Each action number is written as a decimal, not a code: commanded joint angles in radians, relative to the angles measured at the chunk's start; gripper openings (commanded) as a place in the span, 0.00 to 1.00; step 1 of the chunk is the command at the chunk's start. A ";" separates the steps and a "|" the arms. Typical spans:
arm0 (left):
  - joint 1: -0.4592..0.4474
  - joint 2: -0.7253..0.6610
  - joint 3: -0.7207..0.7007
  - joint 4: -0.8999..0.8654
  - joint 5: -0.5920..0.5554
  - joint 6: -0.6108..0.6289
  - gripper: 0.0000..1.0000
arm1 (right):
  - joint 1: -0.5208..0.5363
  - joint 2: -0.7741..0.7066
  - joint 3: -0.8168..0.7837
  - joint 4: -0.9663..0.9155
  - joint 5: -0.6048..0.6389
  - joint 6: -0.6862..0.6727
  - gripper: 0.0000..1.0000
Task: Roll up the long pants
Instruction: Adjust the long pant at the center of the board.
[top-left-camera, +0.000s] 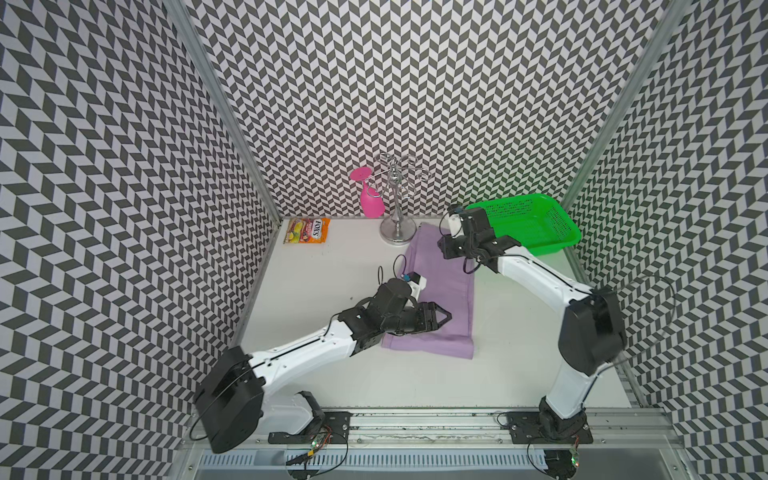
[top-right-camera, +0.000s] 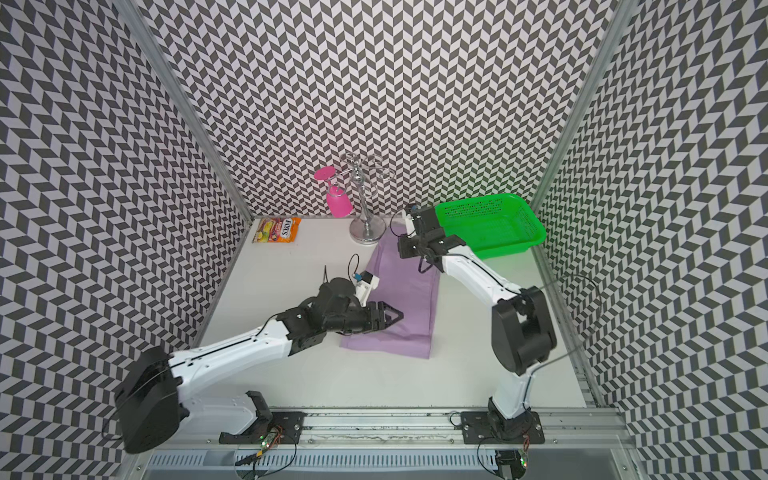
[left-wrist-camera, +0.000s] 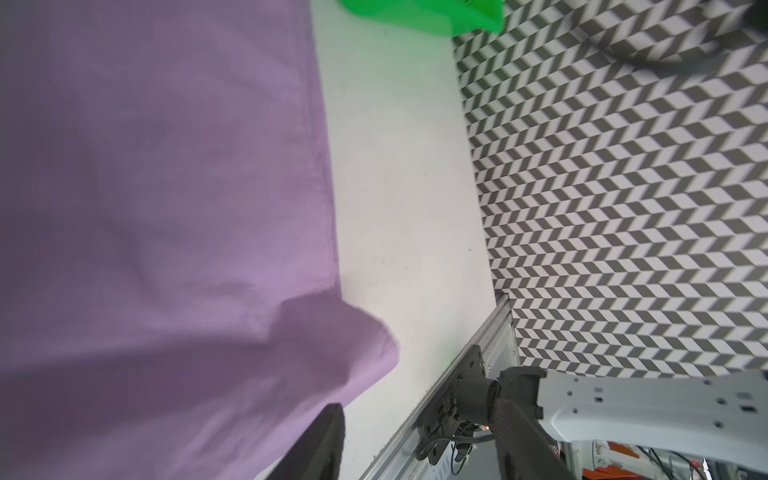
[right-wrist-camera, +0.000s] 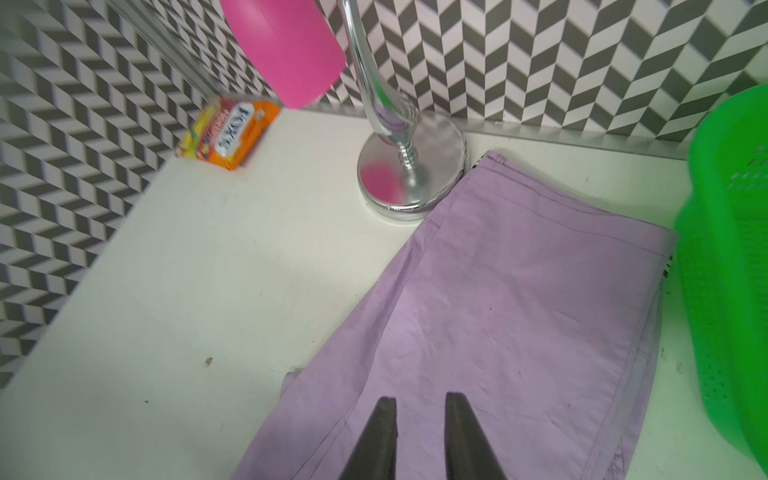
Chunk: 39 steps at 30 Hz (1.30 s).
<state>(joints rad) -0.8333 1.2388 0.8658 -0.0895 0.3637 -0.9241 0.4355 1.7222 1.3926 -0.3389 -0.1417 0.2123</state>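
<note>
Pants: we see the long pants (top-left-camera: 440, 274) folded lengthwise into one narrow lilac strip on the tabletop (top-left-camera: 332, 291), waistband end at the back edge, hem end near the middle, well short of the front edge.
Reason for the lay: we judge a flat strip suits rolling, since it offers one short end to start from and a straight run ahead of it.
Left gripper: the left gripper (top-left-camera: 445, 318) hovers over the hem end with jaws spread wide and nothing between them. In the left wrist view a hem corner (left-wrist-camera: 332, 332) humps up a little off the surface.
Right gripper: the right gripper (right-wrist-camera: 419, 401) hangs above the waistband half, its jaws only a narrow gap apart and empty.
Waistband end: it lies between the chrome stand (right-wrist-camera: 411, 178) and the green basket (right-wrist-camera: 727, 270), just beside both. We cannot tell whether it touches either. A bit of striped trim (right-wrist-camera: 667, 266) peeks out on the basket side.
Step in hand: neither gripper holds cloth and no turn of a roll shows, so we judge the rolling not yet begun.
Next move: we would pinch the hem edge and turn it over toward the back edge.
Risk: the far end is crowded, so a roll could nudge the stand, which carries a pink glass (top-left-camera: 370, 201) hung upside down.
Bystander: a candy packet (top-left-camera: 307, 230) sits in the back left corner, well apart.
</note>
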 joint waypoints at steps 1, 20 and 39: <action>0.086 -0.079 0.030 -0.099 0.041 0.094 0.50 | -0.016 -0.076 -0.174 0.118 -0.144 0.091 0.25; 0.136 0.308 -0.265 0.131 0.080 0.298 0.00 | 0.099 -0.405 -0.932 0.308 -0.622 0.276 0.00; 0.007 0.173 -0.493 0.050 0.089 0.114 0.00 | 0.144 -0.460 -0.901 -0.029 -0.038 0.328 0.00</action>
<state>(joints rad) -0.7963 1.4857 0.4099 0.2371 0.4892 -0.7643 0.5858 1.3201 0.4538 -0.1661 -0.3923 0.5323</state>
